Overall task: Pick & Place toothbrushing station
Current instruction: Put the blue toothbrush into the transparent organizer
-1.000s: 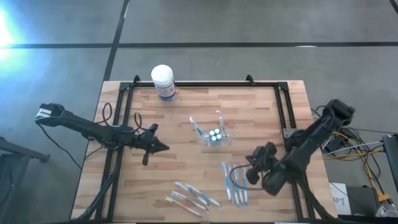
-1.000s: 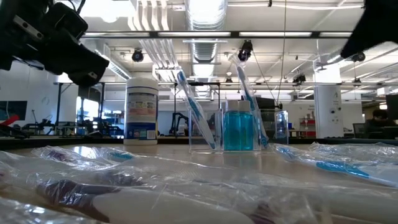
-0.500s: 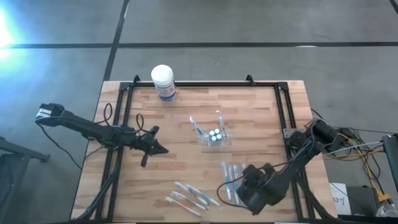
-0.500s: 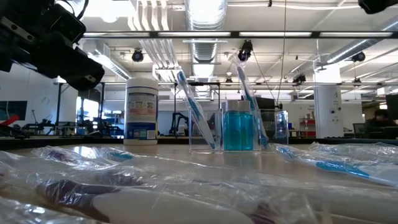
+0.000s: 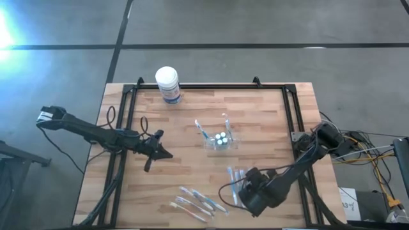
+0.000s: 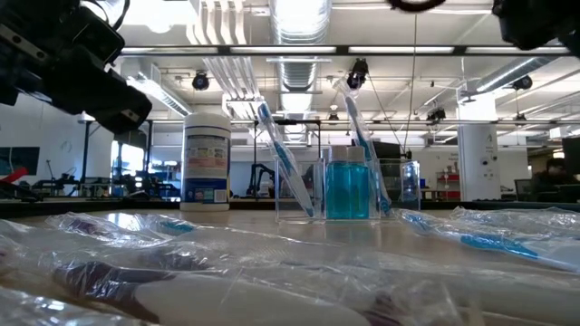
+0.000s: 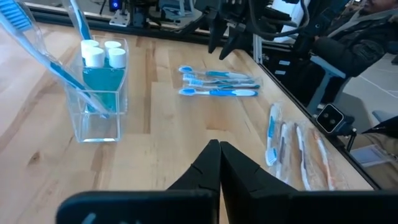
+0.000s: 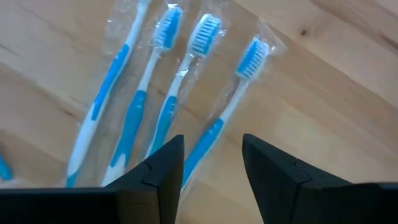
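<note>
Right gripper (image 8: pixel 211 177), fingers apart, hangs over the wrapped toothbrushes (image 8: pixel 186 93) to take one for the toothbrushing station (image 5: pixel 220 139); left gripper (image 5: pixel 167 153) waits, fingers together.

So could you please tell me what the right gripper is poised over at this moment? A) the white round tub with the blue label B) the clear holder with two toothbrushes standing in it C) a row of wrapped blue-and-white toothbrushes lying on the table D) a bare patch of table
C: the right wrist view looks past the open right gripper straight down onto the wrapped toothbrushes lying side by side on the wooden table, none of them held.
</note>
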### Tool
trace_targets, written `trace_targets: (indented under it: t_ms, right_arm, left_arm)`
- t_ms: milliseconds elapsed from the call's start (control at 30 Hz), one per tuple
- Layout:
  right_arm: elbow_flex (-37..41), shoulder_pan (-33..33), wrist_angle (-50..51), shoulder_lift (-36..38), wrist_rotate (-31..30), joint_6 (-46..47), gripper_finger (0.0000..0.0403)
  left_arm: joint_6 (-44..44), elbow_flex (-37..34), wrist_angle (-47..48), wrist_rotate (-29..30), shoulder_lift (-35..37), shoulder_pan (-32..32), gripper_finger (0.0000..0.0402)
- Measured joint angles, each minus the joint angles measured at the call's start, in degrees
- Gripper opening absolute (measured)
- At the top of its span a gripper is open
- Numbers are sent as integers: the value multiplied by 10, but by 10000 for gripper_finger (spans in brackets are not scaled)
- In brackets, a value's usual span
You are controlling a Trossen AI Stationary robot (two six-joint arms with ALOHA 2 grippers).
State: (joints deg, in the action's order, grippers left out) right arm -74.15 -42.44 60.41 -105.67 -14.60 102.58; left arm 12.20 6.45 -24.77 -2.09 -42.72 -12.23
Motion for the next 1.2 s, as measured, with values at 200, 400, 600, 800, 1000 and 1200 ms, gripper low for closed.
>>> trace_targets:
  t_ms: [200,400,600,800,1000,1200]
  right_arm:
    - [3,8,-21,-21,30,-19,160]
    - [15,8,-28,-28,37,-15,160]
    - [67,8,-125,-29,42,-18,160]
    - [99,9,-149,-24,61,-13,159]
    - [105,9,-150,-25,80,-80,122]
    - [100,11,-144,-26,78,-121,43]
  left_arm:
    - [15,-1,5,-11,0,0,21]
    - [27,-1,9,-21,0,0,19]
    - [29,-1,9,-24,0,0,19]
    - [28,-1,9,-26,-1,0,20]
    - [26,-1,9,-26,-1,0,13]
    - [25,-1,8,-26,-1,0,8]
